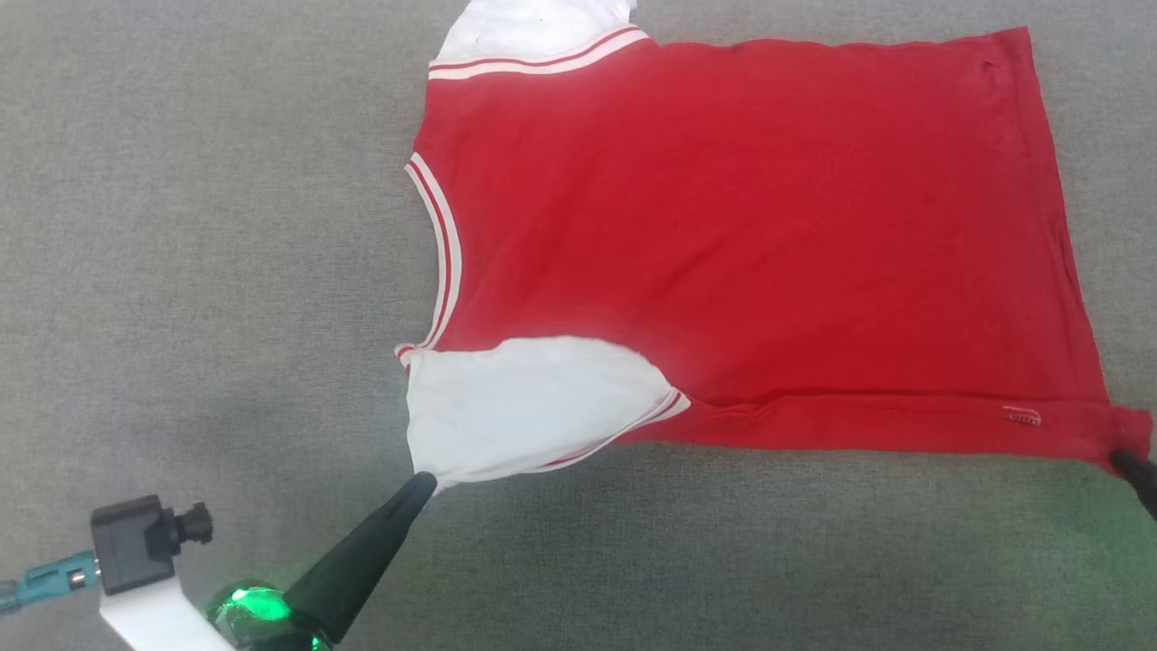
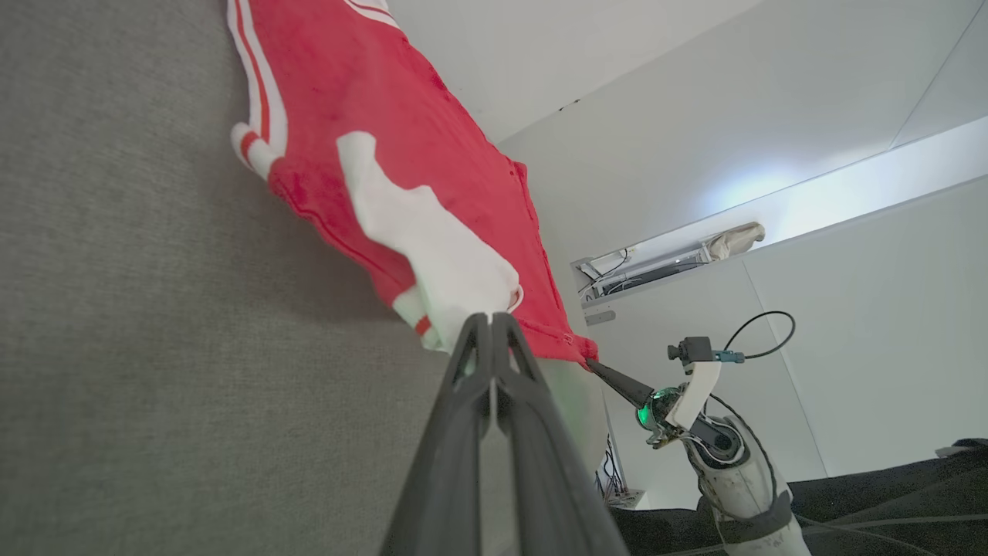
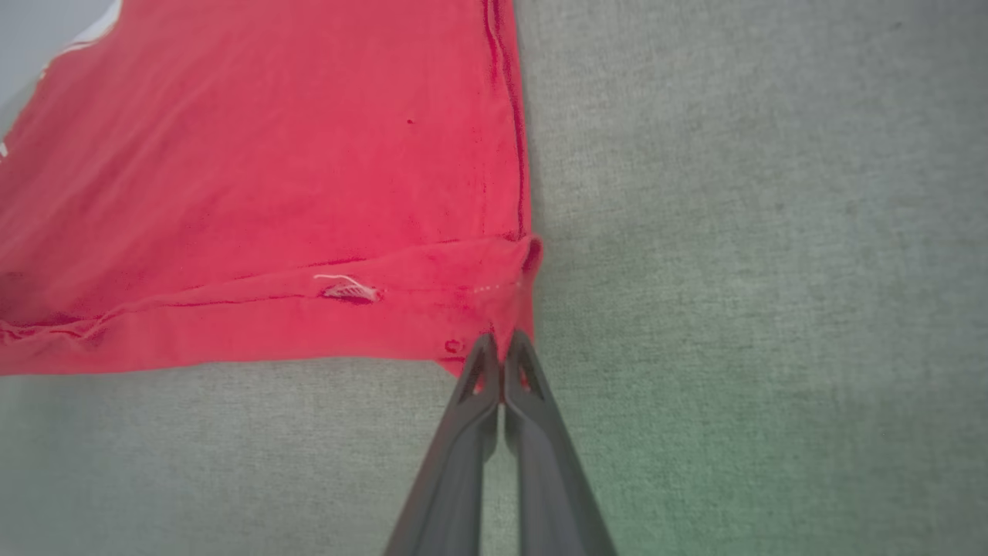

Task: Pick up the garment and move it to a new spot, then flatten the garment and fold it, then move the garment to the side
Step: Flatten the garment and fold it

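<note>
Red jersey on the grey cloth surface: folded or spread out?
Spread out. The red jersey with white sleeve panels lies open across the grey cloth surface; left gripper and right gripper pinch its near corners.

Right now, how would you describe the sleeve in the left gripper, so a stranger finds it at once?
A red jersey is spread over the grey fabric surface. At its near edge, on the robot's left, a white sleeve with striped trim is pinched at its tip by the left gripper. The other white sleeve, at the far edge, is untouched.
</note>
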### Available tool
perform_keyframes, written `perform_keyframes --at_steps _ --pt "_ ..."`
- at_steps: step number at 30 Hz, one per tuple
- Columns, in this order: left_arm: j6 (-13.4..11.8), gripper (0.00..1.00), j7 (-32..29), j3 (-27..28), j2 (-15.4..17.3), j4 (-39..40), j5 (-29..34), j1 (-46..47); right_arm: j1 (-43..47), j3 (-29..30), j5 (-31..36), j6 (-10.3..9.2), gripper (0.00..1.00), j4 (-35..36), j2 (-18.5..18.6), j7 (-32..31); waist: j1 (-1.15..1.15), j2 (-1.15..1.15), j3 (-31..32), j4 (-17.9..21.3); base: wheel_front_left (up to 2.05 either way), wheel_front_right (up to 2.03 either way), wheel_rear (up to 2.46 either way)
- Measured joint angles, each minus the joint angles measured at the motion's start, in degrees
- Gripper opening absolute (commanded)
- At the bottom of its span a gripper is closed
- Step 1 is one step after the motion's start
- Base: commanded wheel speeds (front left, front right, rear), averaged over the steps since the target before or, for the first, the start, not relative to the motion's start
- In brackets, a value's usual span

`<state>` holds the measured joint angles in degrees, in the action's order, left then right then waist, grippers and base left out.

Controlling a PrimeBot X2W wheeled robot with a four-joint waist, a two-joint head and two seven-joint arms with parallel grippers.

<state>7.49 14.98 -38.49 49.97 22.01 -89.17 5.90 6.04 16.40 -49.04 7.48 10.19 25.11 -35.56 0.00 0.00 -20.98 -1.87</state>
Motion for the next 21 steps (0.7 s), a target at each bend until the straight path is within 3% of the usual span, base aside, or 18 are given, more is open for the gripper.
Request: perform_keyframes --at_steps 4,7,12,21 --pt "0.00 0.00 0.00 2.43 0.37 2.09 1.54 -1.18 0.23 2.22 1.08 0.00 0.00 3.97 -2.35 -0.87 0.00 0.00 0.15 0.12 0.00 0.00 0.00" --pt "0.00 0.00 -0.23 3.13 -0.52 2.43 1.49 2.84 -3.80 2.86 1.97 0.00 0.00 3.61 -2.98 -0.97 0.00 0.00 0.23 -0.05 0.00 0.00 0.00" --pt "0.00 0.00 -5.11 3.90 -3.83 -2.04 -0.22 14.86 -13.23 2.86 3.21 0.00 0.00 -0.70 -2.34 -1.19 0.00 0.00 -0.71 -0.67 0.00 0.00 0.00" --pt "0.00 0.00 -10.51 5.24 -10.71 -17.15 -1.07 30.94 -27.84 -1.03 5.71 0.00 0.00 -12.95 -1.44 1.42 0.00 0.00 -5.43 -0.46 0.00 0.00 0.00"
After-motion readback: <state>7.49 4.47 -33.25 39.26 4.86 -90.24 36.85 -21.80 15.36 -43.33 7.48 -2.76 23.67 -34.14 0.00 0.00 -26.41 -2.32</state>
